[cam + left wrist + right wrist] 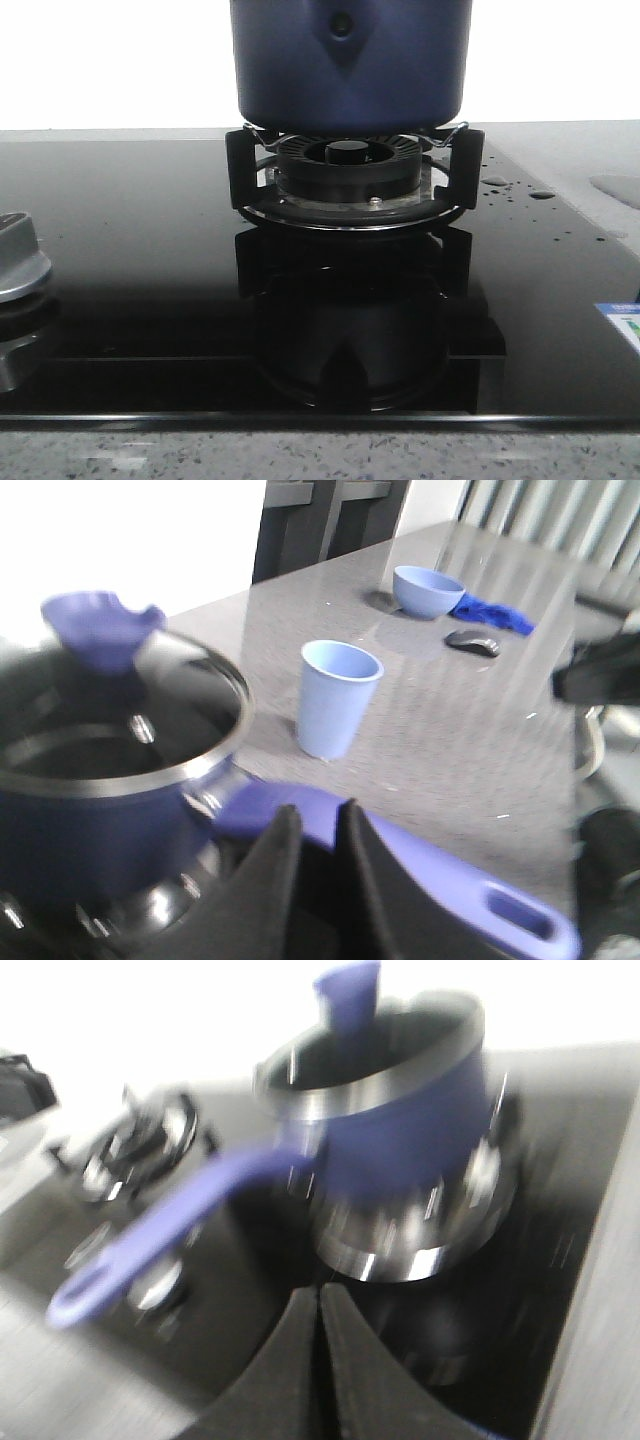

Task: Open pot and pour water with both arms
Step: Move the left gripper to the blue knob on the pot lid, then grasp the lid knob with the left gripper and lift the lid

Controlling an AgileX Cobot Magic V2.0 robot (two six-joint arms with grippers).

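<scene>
Stovetop (130,250): pot (350,65) beyond left end effector (318,880).

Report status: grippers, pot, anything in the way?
Left gripper shut, empty, over the handle. Right gripper shut, empty. Pot on burner, lid on. Blue cup beyond.

- Left gripper (318,880): black fingers pressed together, just over the pot's long blue handle (400,865).
- Pot (105,770): close beside the fingers, lid on, blurred.
- Light blue cup (336,698): upright, beyond the fingertips.
- Blue bowl (427,590), cloth (492,614): farther off.
</scene>
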